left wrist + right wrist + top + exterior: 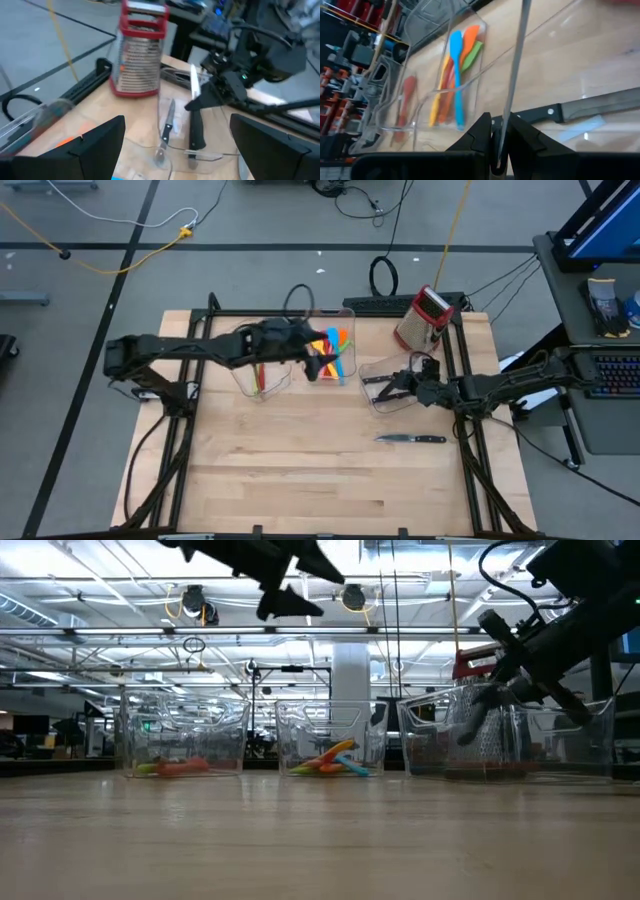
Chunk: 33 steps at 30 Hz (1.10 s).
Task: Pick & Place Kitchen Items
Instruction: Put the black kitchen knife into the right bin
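While clamping a knife [512,75], right gripper [501,131] seemingly hovers over bin [372,370]

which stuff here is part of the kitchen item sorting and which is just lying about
Part of the job:
- black-handled knife gripped by its handle in the right gripper, over the right clear plastic bin
- black-handled knife lying loose on the wooden table
- colourful silicone spatulas in the middle clear bin
- open left gripper above them

Just lying about:
- red-topped metal box grater
- black coiled cable on the floor

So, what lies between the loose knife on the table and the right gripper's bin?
Bare wood, in the high view: nothing lies between the knife and the clear bin.
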{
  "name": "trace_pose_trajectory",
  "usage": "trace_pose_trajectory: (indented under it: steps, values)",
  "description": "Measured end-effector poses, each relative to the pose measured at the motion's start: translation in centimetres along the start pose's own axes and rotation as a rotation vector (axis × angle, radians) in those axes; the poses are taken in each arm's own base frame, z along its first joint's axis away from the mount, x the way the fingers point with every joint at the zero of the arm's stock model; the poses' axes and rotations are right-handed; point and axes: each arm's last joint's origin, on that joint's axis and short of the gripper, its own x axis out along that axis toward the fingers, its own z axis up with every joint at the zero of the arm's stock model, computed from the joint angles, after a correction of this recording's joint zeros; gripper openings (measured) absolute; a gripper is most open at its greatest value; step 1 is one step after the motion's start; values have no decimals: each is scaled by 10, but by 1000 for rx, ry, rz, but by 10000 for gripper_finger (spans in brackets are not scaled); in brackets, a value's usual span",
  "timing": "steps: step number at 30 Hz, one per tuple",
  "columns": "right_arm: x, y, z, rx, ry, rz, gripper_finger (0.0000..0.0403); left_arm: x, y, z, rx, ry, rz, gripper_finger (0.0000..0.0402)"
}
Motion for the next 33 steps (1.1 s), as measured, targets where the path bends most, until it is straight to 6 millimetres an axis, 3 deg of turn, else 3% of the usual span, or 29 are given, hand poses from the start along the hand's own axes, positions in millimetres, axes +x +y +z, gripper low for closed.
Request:
trace_pose_trajectory:
  steps: [7,21,33]
  values:
    - [0,5,1,86,-4,42,35,-16,4,-11,-33,4,25,365]
    - [-10,14,7,308,85,146,32,-16,2,-13,-5,15,19,365]
    - [-28,2,20,542,168,117,33,-16,4,-17,63,69,23,365]
